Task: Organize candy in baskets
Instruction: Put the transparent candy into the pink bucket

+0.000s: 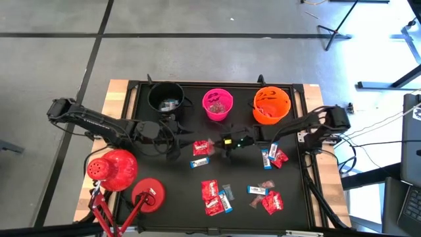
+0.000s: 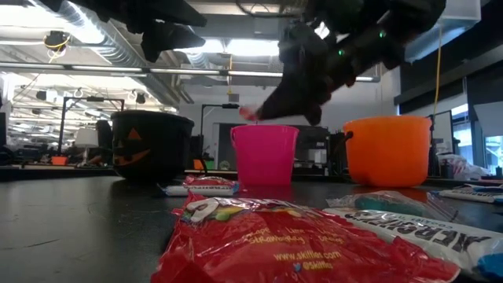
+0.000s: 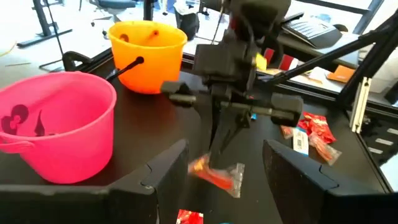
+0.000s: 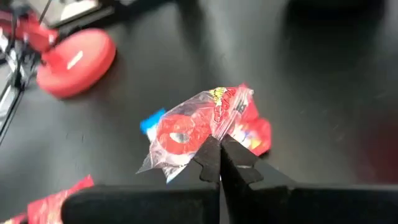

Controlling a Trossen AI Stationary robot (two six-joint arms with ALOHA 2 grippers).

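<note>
Three baskets stand along the table's far edge: black, pink and orange. Wrapped candy lies scattered on the black mat, in red and blue clusters. My right gripper reaches in from the right to the table's middle, shut on a clear-wrapped candy with a red ring inside. My left gripper stands open just left of it, pointing toward it, with nothing between its fingers. My right gripper pinches the clear wrapper's edge between its two fingertips. The fingers slant downward, coming from the table's right side. The candy hangs below the fingertips, lifted clear of the mat.
A red packet and a blue one lie on the mat under the held candy. A red desk lamp with a dome head and a round base stands at the near left. A red packet lies close to the low camera.
</note>
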